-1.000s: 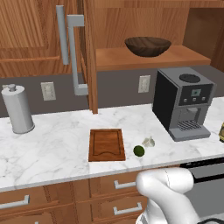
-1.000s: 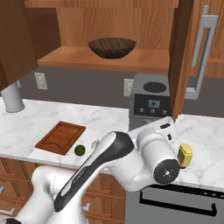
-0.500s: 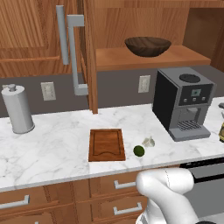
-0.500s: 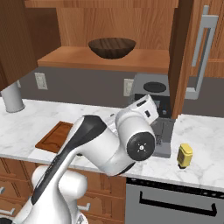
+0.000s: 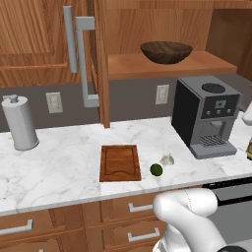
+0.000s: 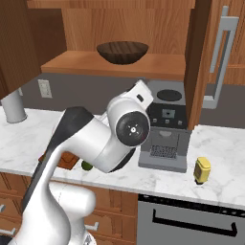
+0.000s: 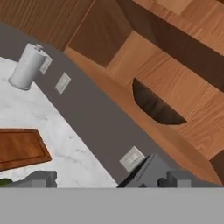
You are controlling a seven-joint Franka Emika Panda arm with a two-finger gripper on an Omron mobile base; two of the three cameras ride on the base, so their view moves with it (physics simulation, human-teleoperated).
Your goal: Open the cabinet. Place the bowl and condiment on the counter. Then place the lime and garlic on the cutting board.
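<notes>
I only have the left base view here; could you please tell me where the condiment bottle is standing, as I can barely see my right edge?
Observer: The condiment stands upright on the counter, to the right of the coffee machine and apart from it.
Operator: Thank you. Where does the arm go above its base?
Observer: In the right base view the arm bends up in front of the coffee machine and covers most of the cutting board.
Operator: Does the hand camera see the bowl?
Observer: Yes, the hand view looks up at the bowl on the shelf of the open cabinet.
</notes>
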